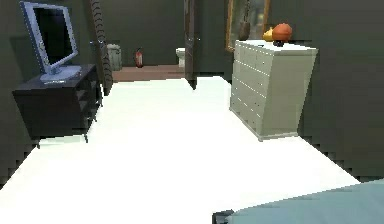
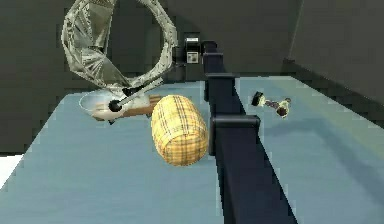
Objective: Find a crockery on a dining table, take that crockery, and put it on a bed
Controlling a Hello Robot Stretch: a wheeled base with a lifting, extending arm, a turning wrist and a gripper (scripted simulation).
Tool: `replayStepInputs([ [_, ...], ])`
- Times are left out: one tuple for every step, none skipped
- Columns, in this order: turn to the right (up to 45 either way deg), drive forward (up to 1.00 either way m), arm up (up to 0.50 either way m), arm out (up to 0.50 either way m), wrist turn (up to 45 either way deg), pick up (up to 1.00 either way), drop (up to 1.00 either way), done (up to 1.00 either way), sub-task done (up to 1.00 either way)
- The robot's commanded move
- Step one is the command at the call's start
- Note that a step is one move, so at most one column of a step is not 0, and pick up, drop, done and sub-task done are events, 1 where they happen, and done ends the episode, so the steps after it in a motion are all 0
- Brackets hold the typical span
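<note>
A: What is taken in first, by size?

B: A blue-grey bed [image 2: 330, 165] is spread across the arm side view, and its corner is caught at the forward view's bottom right. In the forward view a pale floor [image 1: 180, 150] is laid out. A white chest of drawers [image 1: 268, 90] is set at the right, and a dark low stand [image 1: 58, 100] at the left. A flat screen [image 1: 52, 40] is stood on the stand, and an orange ball [image 1: 282, 32] is seen on top of the chest.

A: And over the bed?

B: The dark arm [image 2: 240, 150] is seen rising from the bottom edge across the cover. A tan plaid cushion [image 2: 178, 128], cylindrical, is laid just left of it.

A: Where is the crockery found?

B: A shallow pale bowl [image 2: 95, 104] is seen lying on the bed, left of the cushion. A crumpled silvery loop [image 2: 95, 45] is raised behind it.

A: What is told of the gripper?

B: The gripper [image 2: 125, 97] is seen with its thin fingers ending at the bowl. Whether the bowl is touched cannot be told. Since the bowl lies on the cover there, it cannot be told whether anything is held, nor how the fingers are set.

A: Anything smaller?

B: A small dark-and-white object [image 2: 270, 102] is seen on the bed, right of the arm
</note>
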Motion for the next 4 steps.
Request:
replayStepInputs([
  [0.0,0.00,0.00,0.00,45.0,0.00,0.00,0.00,0.00],
  [0.0,0.00,0.00,0.00,36.0,0.00,0.00,0.00,0.00],
  [0.0,0.00,-0.14,0.00,0.0,0.00,0.00,0.00,0.00],
  [0.0,0.00,-0.32,0.00,0.0,0.00,0.00,0.00,0.00],
])
